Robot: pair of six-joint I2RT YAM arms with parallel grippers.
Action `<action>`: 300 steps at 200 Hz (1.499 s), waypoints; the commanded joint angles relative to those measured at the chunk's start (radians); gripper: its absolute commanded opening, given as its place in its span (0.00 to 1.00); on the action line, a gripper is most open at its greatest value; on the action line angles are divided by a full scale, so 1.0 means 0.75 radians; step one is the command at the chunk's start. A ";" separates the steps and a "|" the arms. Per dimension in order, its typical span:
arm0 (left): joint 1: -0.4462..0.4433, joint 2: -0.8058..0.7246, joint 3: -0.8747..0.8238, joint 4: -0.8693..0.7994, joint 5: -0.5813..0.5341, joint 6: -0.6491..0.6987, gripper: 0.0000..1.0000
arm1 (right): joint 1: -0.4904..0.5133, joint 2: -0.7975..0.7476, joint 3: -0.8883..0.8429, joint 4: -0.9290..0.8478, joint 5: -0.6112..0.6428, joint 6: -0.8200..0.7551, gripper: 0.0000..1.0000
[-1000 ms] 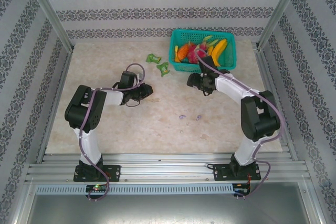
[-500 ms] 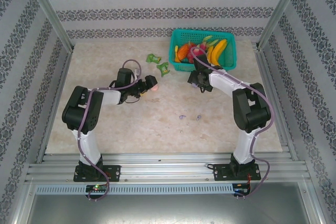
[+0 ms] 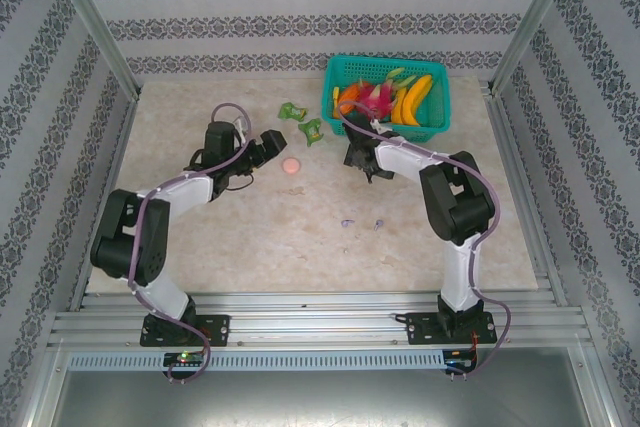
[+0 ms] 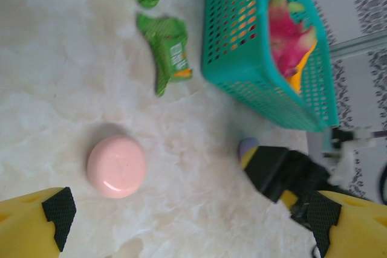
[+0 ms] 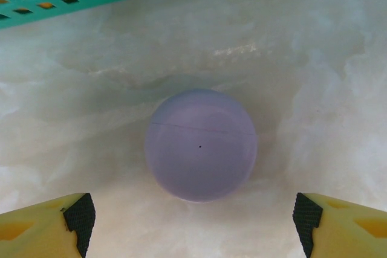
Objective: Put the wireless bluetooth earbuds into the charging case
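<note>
2 wrappers [image 3: 311,131] left of basket [image 3: 420,130]; round case [image 3: 291,166] before wrappers; earbuds [image 3: 347,222] before case, rightward.

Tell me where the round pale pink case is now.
In the top view, the round pale pink plastic case lies on the marble table, left of centre, just nearer than a crumpled green wrapper and left of the teal plastic basket.

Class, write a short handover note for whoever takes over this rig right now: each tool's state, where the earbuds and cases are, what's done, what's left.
Left tool: open, empty; pink case lies shut on the table ahead of it.
Right tool: open, empty; purple case sits shut just ahead, untouched.
Earbuds: loose mid-table, apart from both cases.
Done: none inserted. Left: open cases, seat earbuds.
</note>
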 commanded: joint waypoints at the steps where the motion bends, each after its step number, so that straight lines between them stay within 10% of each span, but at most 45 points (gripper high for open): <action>1: 0.013 -0.085 -0.023 -0.039 -0.062 0.024 1.00 | -0.001 0.034 0.033 0.006 0.106 -0.009 0.86; 101: 0.012 -0.397 -0.066 -0.153 -0.209 0.063 1.00 | -0.005 0.186 0.175 -0.030 0.111 0.000 0.76; 192: 0.013 -0.504 -0.129 -0.159 -0.272 0.012 1.00 | -0.008 0.095 0.024 0.037 0.074 -0.022 0.40; 300: 0.019 -0.662 -0.367 -0.070 -0.424 -0.204 1.00 | 0.161 -0.237 -0.207 0.108 0.010 -0.088 0.36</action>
